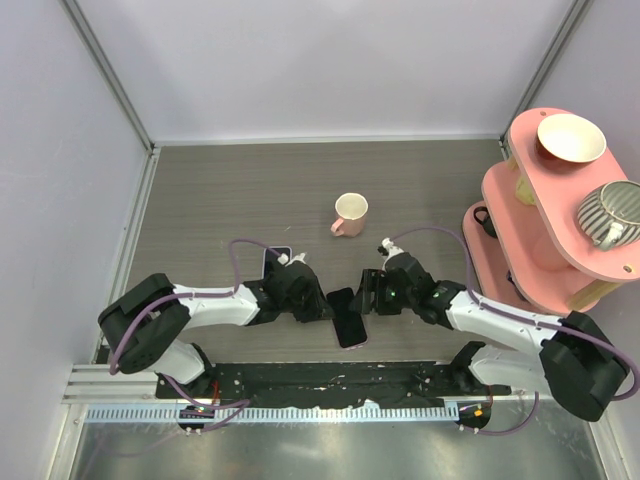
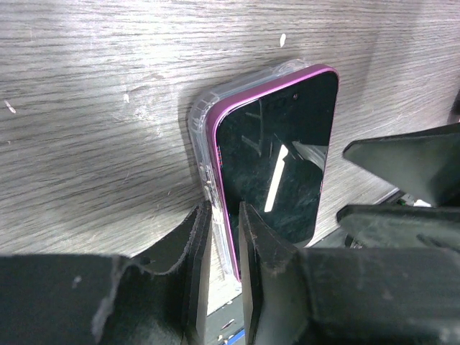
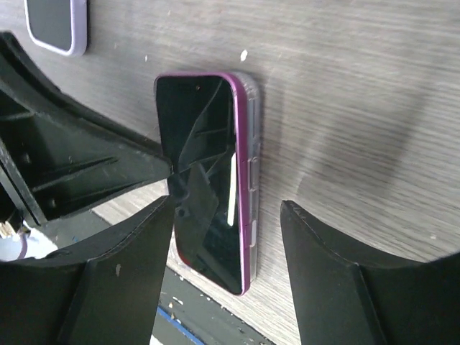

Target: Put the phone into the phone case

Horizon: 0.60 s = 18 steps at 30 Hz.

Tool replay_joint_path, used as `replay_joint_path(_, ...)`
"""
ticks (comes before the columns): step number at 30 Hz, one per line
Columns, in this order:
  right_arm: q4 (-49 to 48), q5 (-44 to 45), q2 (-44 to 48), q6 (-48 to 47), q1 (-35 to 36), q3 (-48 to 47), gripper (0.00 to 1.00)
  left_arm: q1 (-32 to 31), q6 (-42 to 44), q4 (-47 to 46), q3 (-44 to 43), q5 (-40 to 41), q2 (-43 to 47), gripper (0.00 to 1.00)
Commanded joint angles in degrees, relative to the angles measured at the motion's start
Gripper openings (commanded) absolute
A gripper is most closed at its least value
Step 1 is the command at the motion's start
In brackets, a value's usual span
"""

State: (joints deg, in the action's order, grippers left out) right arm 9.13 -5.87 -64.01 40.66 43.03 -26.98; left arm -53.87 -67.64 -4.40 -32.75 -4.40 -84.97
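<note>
On the grey wood-grain surface, near its front edge and between the two arms: a phone with a magenta rim, flat, dark screen up. Around it, a clear phone case, visible along one long side and at the upper corner, there standing out a little beyond the magenta rim. Not possible to tell whether seated fully all around.

At the phone's left long side, low over the surface: the left hand, closed almost completely. In the left wrist view, its fingers with only a narrow gap, and in this gap the side wall of the case together with the phone's edge, so pinching the case there.

At the phone's far right corner: the right hand, spread wide. In the right wrist view, one finger at each side of the phone, the left one just at the phone's left edge; contact not possible to judge.

Elsewhere: a second phone in a lavender case just behind the left hand, a pink mug upright further back, and at the right a pink tiered stand with a cream bowl and a striped cup.
</note>
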Motion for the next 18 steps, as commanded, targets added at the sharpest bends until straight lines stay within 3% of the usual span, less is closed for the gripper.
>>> replay_joint_path(1,-8.8,-9.4,-1.6,-0.8,-0.3,2.1,0.68,0.0,-2.1,-0.2,0.7,-0.7,-0.6,0.23)
replay_joint_path(10,-19.0,-17.4,-8.1,-1.8,-0.2,5.0,0.70,0.6,-7.4,-9.8,4.3,-5.3,-2.7,0.22)
replay_joint_path(18,-26.8,-25.7,-7.2,3.7,-2.5,4.5,0.73,0.7,-11.4,-18.2,7.2,-7.7,-6.7,0.22)
